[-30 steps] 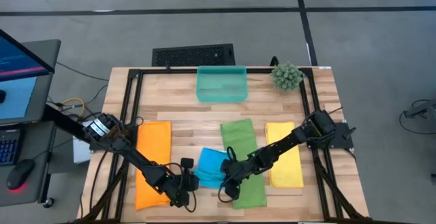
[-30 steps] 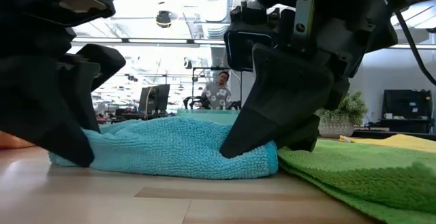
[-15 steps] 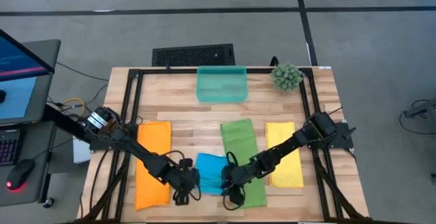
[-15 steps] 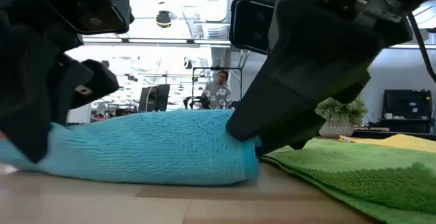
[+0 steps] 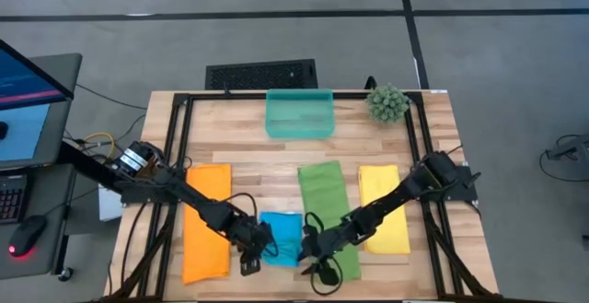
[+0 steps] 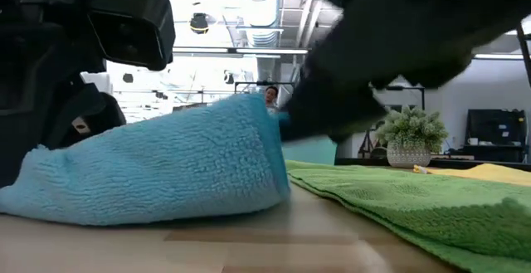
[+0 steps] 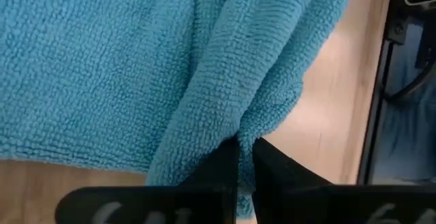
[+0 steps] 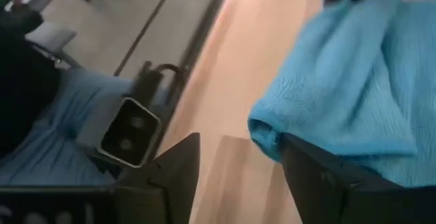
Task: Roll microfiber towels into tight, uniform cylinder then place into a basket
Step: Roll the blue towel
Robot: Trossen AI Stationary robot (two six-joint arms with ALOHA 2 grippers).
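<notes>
While my left gripper (image 7: 244, 157) pinches a fold at one end of the blue towel (image 5: 281, 250), its fingers shut tight on the cloth, my right gripper (image 8: 235, 166) stands with its fingers spread and nothing between them, just off the towel's other end. The towel sits near the front edge of the table (image 5: 248, 160), a loose lump lying between the orange towel (image 5: 204, 220) and the green towel (image 5: 329, 218), not yet a cylinder. To roll it well, I judge I should take a fresh hold with the right gripper level with the left one, so both ends turn together and the roll comes out even, not cone-shaped; the bite should be small, since a deep one would drag layers apart. The green towel lies touching or nearly touching the blue one on the right arm's side, and I could easily catch its edge by mistake. The yellow towel (image 5: 385, 207) lies flat under the right arm. The basket (image 5: 299, 112) waits at the far edge, well apart, beside the plant ball (image 5: 387, 103); the way to it looks open.
</notes>
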